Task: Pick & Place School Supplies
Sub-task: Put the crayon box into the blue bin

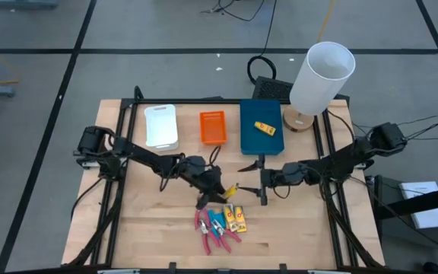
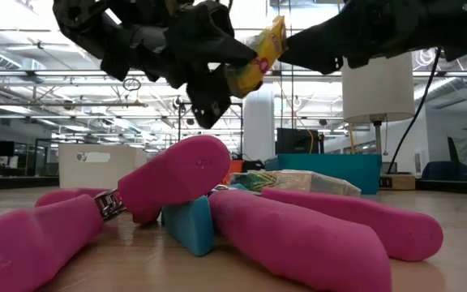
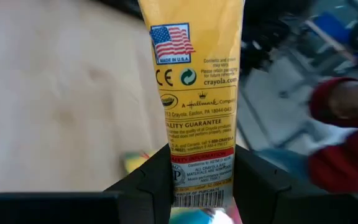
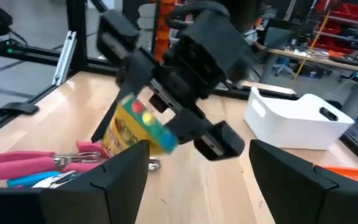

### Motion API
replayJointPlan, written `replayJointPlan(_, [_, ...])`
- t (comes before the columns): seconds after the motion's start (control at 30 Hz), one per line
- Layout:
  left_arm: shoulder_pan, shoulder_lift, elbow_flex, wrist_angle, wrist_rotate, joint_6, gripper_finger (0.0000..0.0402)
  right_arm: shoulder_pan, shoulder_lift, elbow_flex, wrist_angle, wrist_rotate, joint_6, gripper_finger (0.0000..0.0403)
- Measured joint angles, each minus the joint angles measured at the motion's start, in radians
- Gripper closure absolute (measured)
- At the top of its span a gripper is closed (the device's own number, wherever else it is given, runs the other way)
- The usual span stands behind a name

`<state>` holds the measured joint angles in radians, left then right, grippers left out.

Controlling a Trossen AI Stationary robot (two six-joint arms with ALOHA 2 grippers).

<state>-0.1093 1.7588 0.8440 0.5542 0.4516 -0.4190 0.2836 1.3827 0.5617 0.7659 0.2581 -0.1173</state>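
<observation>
In the left wrist view the top of the yellow packet [image 3: 194, 93] was cut off by the frame's edge, and its lower end was in view between the left gripper's fingers [image 3: 148, 186]. The room beyond it was blurred, and a red shape [image 3: 344, 143] there could not be identified. In the low view the pink handles [image 2: 298, 235] were cropped at the lower edge. In the high view, the print on the packets [image 1: 236, 219] on the table was too small to be read.
</observation>
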Motion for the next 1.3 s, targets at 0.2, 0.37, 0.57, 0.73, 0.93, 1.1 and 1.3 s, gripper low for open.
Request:
replayJointPlan(0.2, [0.039,0.0,0.0,-0.088,0.214,-0.167,0.0261,-0.004,0.0,0.006,-0.014,-0.06,0.023,0.0143])
replayJointPlan(0.37, [0.075,0.0,0.0,-0.129,0.338,-0.263,0.0261,-0.003,0.002,0.006,-0.015,-0.112,0.055,0.0142])
replayJointPlan(0.57, [0.089,0.0,0.001,-0.132,0.371,-0.302,0.0261,-0.003,0.061,0.034,-0.014,-0.133,0.055,0.014])
replayJointPlan(0.73, [0.081,0.0,0.021,-0.132,0.381,-0.305,0.0261,-0.003,0.151,0.103,-0.015,-0.164,0.037,0.014])
replayJointPlan(0.93, [0.066,0.0,0.044,-0.133,0.409,-0.303,0.0261,-0.003,0.172,0.13,-0.015,-0.163,0.002,0.0141])
replayJointPlan(1.1, [0.065,0.0,0.044,-0.133,0.408,-0.3,0.0261,-0.003,0.172,0.132,-0.008,-0.208,0.002,0.0158])
replayJointPlan(1.3, [0.077,0.0,0.044,-0.133,0.403,-0.301,0.0261,-0.003,0.172,0.132,-0.008,-0.211,0.001,0.0194])
